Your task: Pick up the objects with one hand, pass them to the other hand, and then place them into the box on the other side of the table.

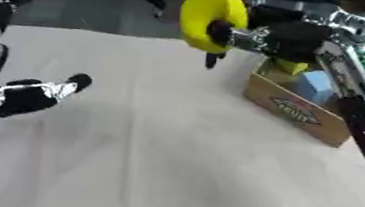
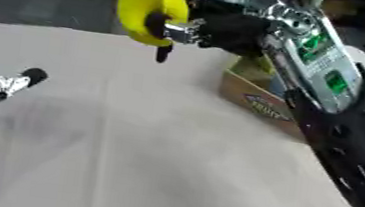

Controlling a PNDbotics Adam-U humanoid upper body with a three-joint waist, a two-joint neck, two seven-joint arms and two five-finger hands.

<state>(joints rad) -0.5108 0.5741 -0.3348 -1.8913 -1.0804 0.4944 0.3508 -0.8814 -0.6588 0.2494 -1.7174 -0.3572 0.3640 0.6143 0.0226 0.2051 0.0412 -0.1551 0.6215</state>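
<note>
1. The right hand (image 1: 269, 39) was raised above the far part of the table (image 1: 178, 165), with its fingers curled through and around a yellow ring (image 1: 211, 16), so the hand was clamped on it.
2. The ring was held up in the air on its edge, its broad face turned toward the robot's left, clear of the table and just to the left of the box (image 1: 295, 110).
3. One dark finger (image 1: 213, 60) of that hand pointed down below the ring.
4. The cardboard box stood at the right side of the table, open at the top, with a printed label on its front wall.
5. Inside the box lay a pale blue block (image 1: 316, 87) and a yellow piece (image 1: 290, 65) beside it.
6. The left hand (image 1: 42, 93) was held high over the left side of the table, well apart from the ring, its fingers stretched out and slightly spread, holding nothing.
</note>
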